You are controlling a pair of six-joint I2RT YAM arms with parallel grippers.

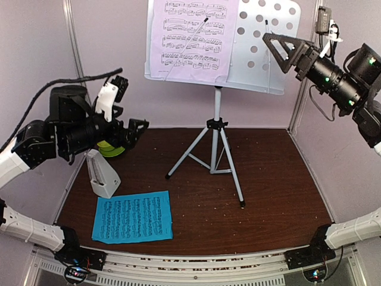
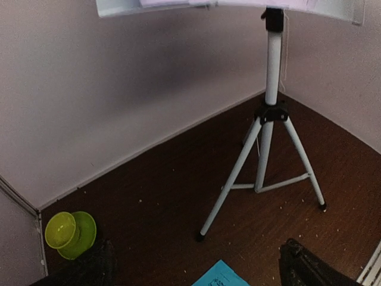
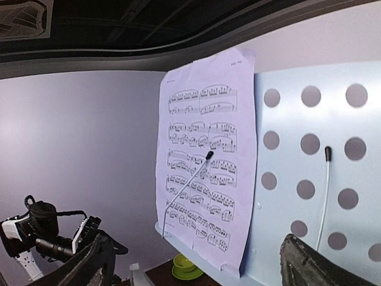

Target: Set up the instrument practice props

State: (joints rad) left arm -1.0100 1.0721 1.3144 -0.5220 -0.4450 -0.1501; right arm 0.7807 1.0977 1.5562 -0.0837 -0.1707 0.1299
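**Lilac page on the stand, cyan page flat on the tabletop**

White perforated music stand (image 1: 262, 53) is upright on its silver tripod (image 1: 217, 143), at 12 o'clock on the brown tabletop (image 1: 280, 190). Lilac page (image 1: 193, 36) covers the desk's left half, with a thin wire arm (image 3: 187, 185) lying across it. The dotted right half is showing.

Cyan page (image 1: 133, 216) lies flat at 7 o'clock. White metronome (image 1: 101, 174) stands upright at 9 o'clock, just beside that page's far left corner. Cover on or off: cannot tell. Lime-green bowl and saucer (image 2: 70, 233) sit at 10 o'clock by the wall.

Left tool (image 2: 199, 265) hangs above the metronome, jaws wide, holding nothing. Right tool (image 3: 202, 265) is high at 2 o'clock, facing the stand, jaws wide, holding nothing.
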